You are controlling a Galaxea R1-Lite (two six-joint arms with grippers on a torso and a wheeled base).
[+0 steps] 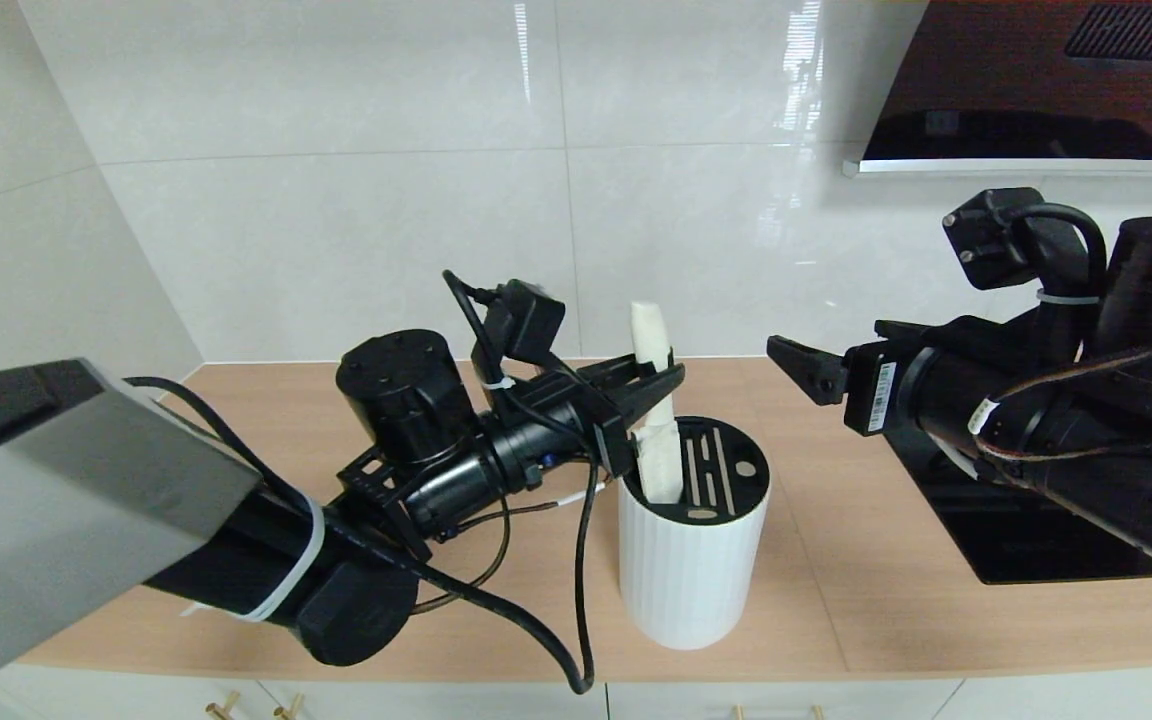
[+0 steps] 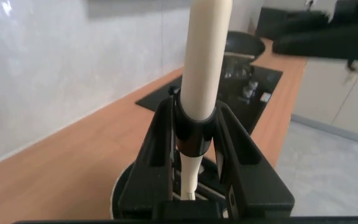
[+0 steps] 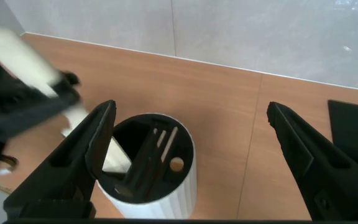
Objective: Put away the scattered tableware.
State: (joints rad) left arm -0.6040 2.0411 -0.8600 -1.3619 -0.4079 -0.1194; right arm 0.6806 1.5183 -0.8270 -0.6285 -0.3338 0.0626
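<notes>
Holder (image 1: pixel 693 560) nearest, by the desk's (image 1: pixel 826 620) front edge. Why upright there?

Its slotted black top faces up, so tableware can drop in from above.

And the pale-handled utensil (image 1: pixel 648 335)?

It stands nearly upright because the left jaws are clamped on the lower part of its handle, at a dark collar. Gripping the handle leaves the pale lower end free, and that end is inside the holder's wide opening, beside the narrow slots. It's probably a knife, though the tip is hidden inside.

So the step is lowering it in?

I'd judge so; it looks part-way down and not yet released.

And the right jaws?

Spread wide with nothing between them, hanging above the desk just beyond the holder, toward the right edge. They're apart from it, likely parked out of the way.

Farther back?

Black cooktop (image 1: pixel 1026 540) set in the desk's right end, then the tiled wall (image 1: pixel 336 200) along the back edge.
</notes>
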